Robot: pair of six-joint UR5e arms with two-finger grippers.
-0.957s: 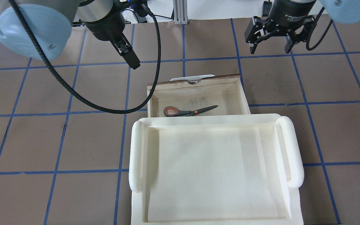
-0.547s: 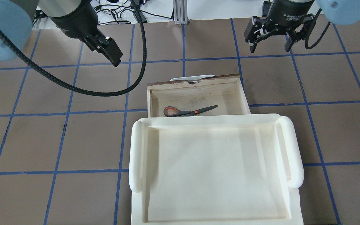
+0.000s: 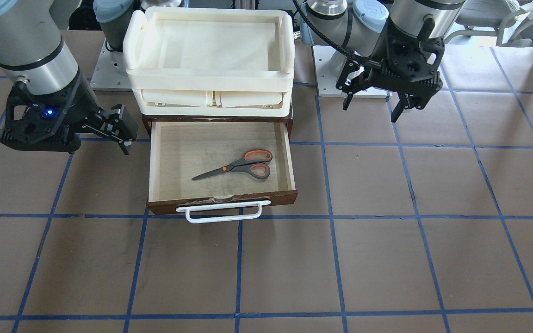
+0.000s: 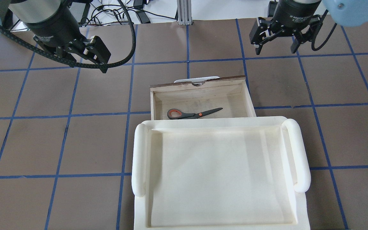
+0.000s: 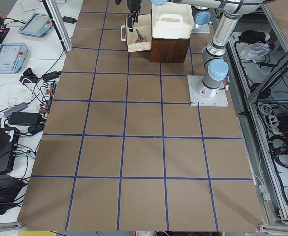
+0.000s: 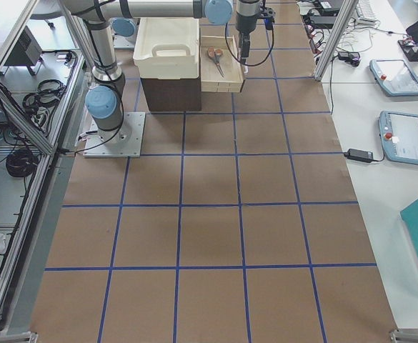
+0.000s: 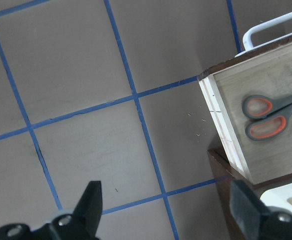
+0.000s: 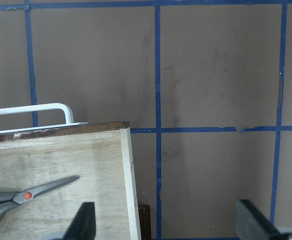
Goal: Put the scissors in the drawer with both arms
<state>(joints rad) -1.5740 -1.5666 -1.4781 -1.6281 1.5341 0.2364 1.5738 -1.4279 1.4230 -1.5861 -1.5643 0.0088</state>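
While the scissors (image 3: 238, 169) lie flat inside the pulled-out drawer (image 3: 154, 162), blades toward the robot's right and touching no wall, the drawer floor around them is open from above. Behind the drawer a cream tray (image 3: 208, 85) stands on top, and a white handle (image 3: 222, 213) projects from the front edge. The left gripper (image 3: 368, 113) and right gripper (image 4: 276, 50) are both released, fingers spread and holding nothing, above the table (image 3: 387, 231) well apart from the drawer's sides.

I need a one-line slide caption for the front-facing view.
Scissors rest in the open drawer; left gripper and right gripper hover open on either side.
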